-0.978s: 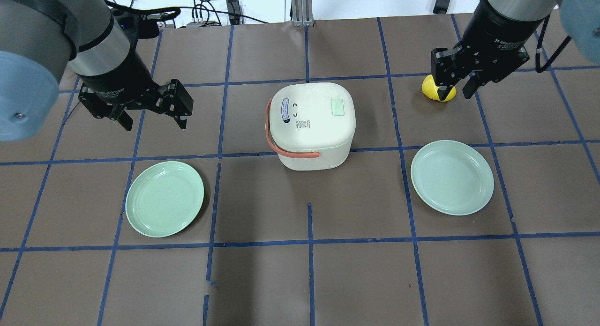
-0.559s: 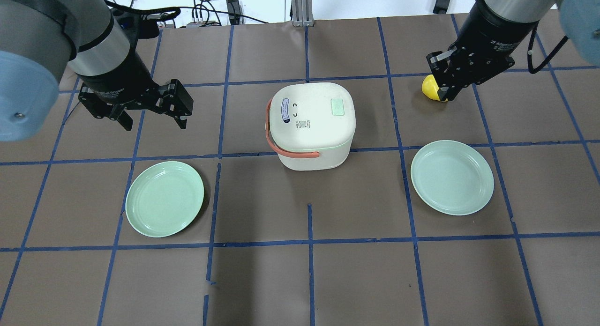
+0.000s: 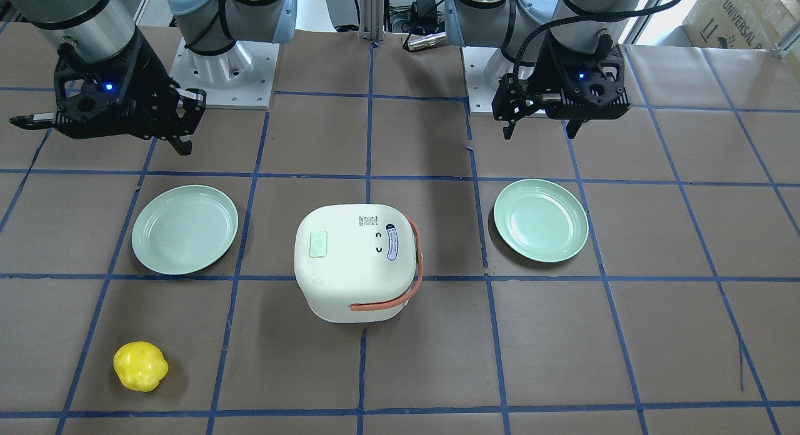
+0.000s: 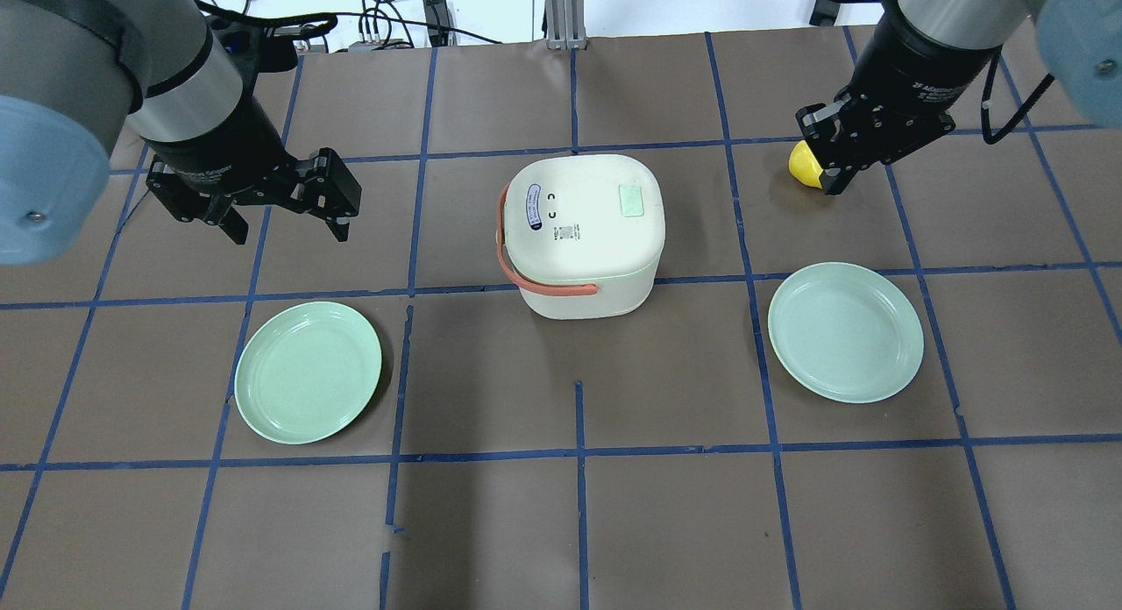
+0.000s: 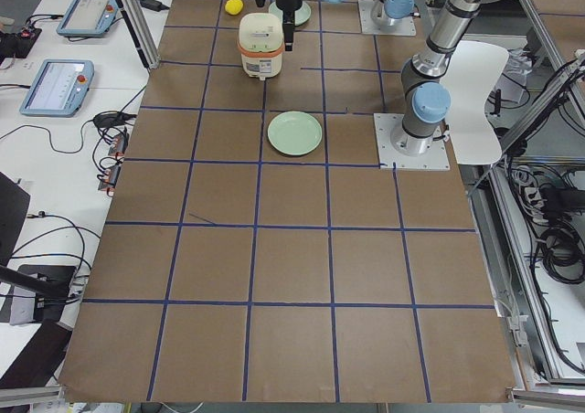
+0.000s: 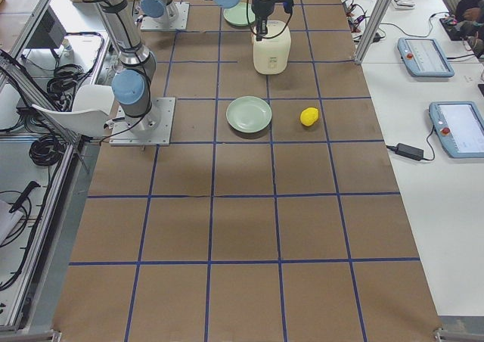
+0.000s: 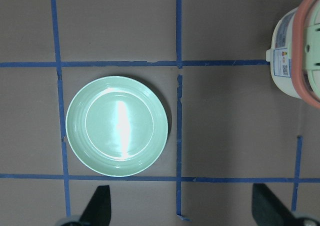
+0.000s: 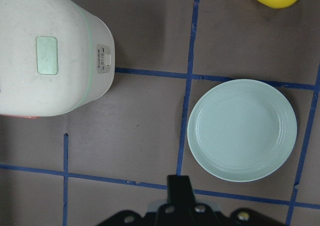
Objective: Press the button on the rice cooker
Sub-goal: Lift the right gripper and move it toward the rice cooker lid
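While left gripper (image 4: 290, 235) hovers toward the left edge with fingers spread wide, rice cooker (image 4: 583, 233) sits mid-worktop (lid closed, slightly nearer the far edge). Right gripper (image 4: 831, 185) hangs toward the far-right corner, fingers pressed together.

In the overhead view the right gripper (image 4: 831, 182) covers the 4 o'clock side of the yellow lump (image 4: 799, 161), so its full outline cannot be made out. The right wrist view cuts that lump off at the top edge, at 1 o'clock. It also clips the rice cooker (image 8: 50, 51) at 10 o'clock, and the markings on its small side panel (image 8: 103, 58) are too small to read.

The left wrist view shows only a slice of the cooker at 2 o'clock. There the left gripper (image 7: 180, 193) has its fingers (image 7: 100, 206) running off the bottom edge.

In the exterior left view the far plate (image 5: 302, 14) is partly behind an arm. In the exterior right view the other far plate (image 6: 236, 15) is half covered too.
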Robot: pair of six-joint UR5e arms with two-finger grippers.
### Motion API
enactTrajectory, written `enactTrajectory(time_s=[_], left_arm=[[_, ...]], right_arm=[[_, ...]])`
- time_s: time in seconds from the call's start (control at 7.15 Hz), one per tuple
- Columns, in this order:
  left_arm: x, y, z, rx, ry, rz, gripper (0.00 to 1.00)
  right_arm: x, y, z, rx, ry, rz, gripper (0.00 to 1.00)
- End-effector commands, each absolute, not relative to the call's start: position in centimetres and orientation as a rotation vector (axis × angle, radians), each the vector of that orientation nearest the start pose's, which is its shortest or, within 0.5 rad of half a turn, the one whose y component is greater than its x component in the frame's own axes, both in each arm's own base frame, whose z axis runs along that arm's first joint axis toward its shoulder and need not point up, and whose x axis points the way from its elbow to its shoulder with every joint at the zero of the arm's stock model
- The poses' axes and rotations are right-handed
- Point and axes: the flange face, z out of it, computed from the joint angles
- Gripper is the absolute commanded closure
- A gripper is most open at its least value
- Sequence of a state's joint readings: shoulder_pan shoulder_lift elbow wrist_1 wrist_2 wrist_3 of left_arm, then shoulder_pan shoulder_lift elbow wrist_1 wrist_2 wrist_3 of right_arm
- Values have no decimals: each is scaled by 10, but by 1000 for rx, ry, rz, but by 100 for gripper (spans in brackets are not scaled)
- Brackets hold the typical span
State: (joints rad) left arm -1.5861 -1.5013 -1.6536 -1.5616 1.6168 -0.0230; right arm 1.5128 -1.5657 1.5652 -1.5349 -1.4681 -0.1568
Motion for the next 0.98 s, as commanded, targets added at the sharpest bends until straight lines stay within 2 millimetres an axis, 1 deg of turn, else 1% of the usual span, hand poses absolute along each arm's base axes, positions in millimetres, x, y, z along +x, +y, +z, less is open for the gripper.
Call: enactTrajectory(time_s=[0.0,0.14,0.42,0.56,0.7,0.84], left_arm=[[-136,-460,481,-12,3095,6,0],[-136,-460,481,-9,3095,6,0],[-136,-460,481,-12,3095,6,0],[-136,-460,481,-12,3095,6,0],[-136,-460,481,-12,3095,6,0],[-136,-460,481,-12,3095,6,0]], right_arm=[[122,-509,471,-136,3019,44,93],[142,-509,466,-151,2982,45,92],[172,-517,450,-205,2979,36,92],[189,-520,439,-194,2983,41,91],[204,-522,425,-219,2987,46,91],[216,-519,409,-239,2993,43,91]])
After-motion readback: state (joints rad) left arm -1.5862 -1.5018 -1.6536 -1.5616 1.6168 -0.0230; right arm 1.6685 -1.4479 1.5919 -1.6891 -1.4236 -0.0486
